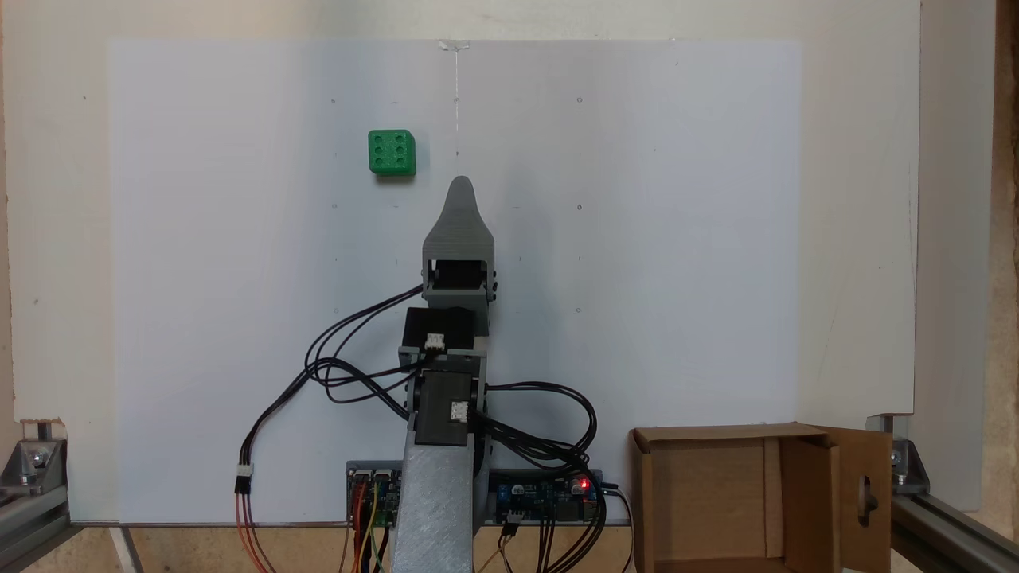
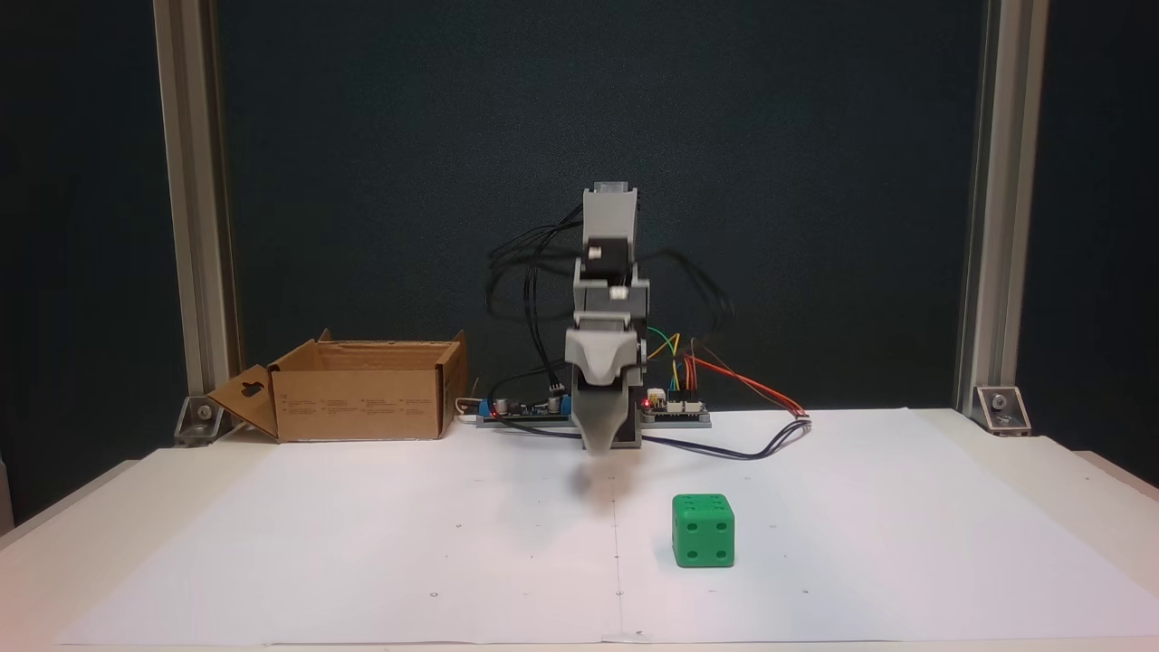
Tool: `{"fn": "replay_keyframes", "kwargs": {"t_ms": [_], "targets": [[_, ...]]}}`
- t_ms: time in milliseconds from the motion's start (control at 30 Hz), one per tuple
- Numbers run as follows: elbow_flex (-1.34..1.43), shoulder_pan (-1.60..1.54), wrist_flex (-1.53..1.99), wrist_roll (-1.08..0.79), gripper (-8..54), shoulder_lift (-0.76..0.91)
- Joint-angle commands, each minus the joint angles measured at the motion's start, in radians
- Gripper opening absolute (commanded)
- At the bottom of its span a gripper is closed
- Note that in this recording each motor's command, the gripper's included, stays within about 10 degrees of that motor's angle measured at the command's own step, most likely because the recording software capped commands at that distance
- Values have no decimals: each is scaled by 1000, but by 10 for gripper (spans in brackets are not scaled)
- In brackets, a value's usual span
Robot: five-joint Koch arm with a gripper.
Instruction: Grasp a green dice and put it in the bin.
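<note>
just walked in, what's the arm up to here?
Nothing is held yet. The gripper hangs above the white sheet, a short way from the green dice, which sits alone on the sheet. Only one jaw tip shows, but the jaws are partly open. The bin, an open cardboard box, stands beside the arm's base.

White paper sheet [image 1: 637,239], aluminium posts [image 2: 991,226]
</note>
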Motion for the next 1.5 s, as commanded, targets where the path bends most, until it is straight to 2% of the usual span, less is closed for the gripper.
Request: {"fn": "replay_keyframes", "kwargs": {"t_ms": [0,267,500,800,1067,1233,1467], "targets": [[-153,-34,159,80,422,100],[-430,-133,672,178,422,78],[-704,-141,1002,204,423,-120],[-1026,-143,1144,209,425,-390],[-1192,-158,1175,265,432,-604],[-1238,-166,1152,365,435,-653],[-1238,-173,1108,383,437,-655]]}}
